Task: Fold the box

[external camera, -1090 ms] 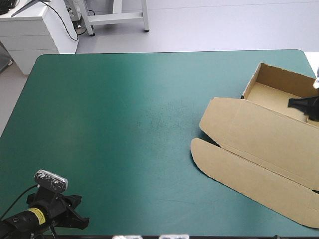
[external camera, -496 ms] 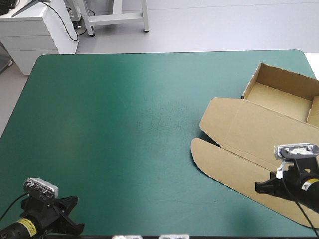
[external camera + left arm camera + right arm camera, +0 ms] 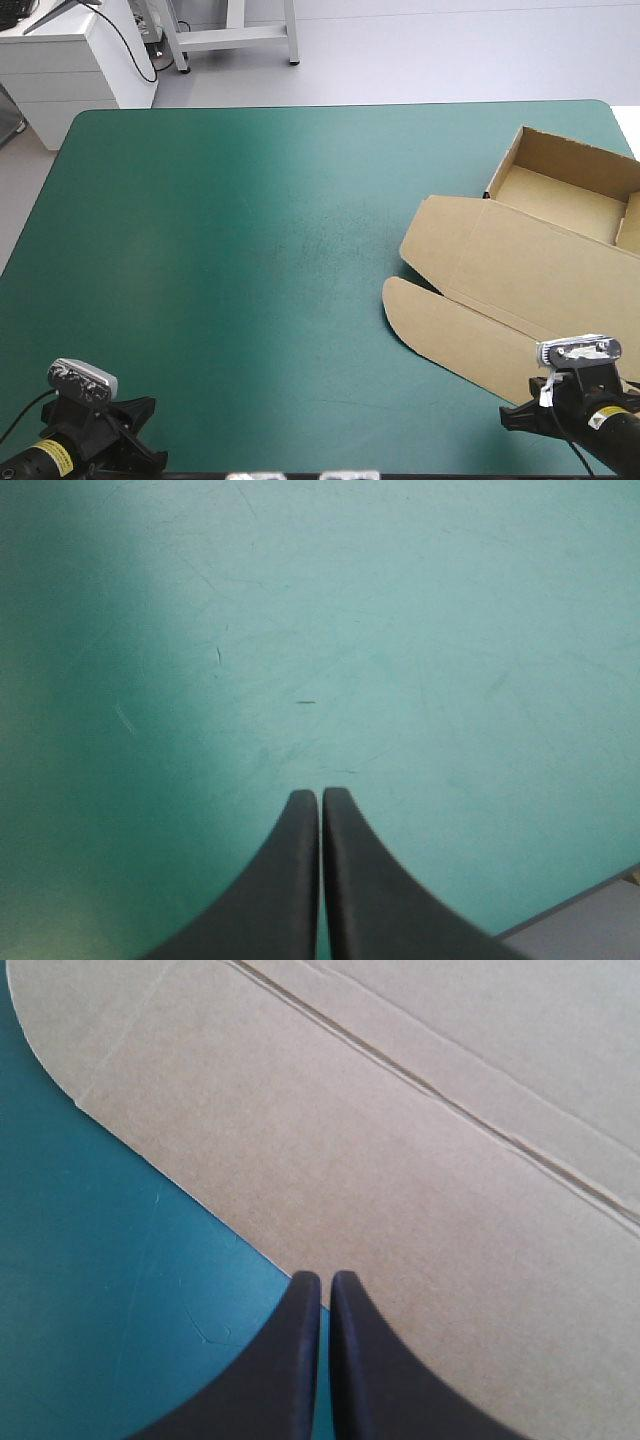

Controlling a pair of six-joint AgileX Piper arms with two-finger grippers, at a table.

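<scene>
At the worktop's (image 3: 250,250) near edge, left gripper (image 3: 320,796) and right gripper (image 3: 320,1278) are hovering, fingers pressed together, empty — the right over the box's (image 3: 520,265) flat lid (image 3: 400,1160), perhaps for pushing.

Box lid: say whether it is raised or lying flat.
Flat: the box is an open tray, its lid spread on the teal-green cover.

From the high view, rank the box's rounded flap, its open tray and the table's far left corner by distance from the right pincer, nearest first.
1. The rounded flap, at the right pincer's tip.
2. The open tray, beyond it, far right.
3. The table's far left corner, diagonally opposite.
</scene>
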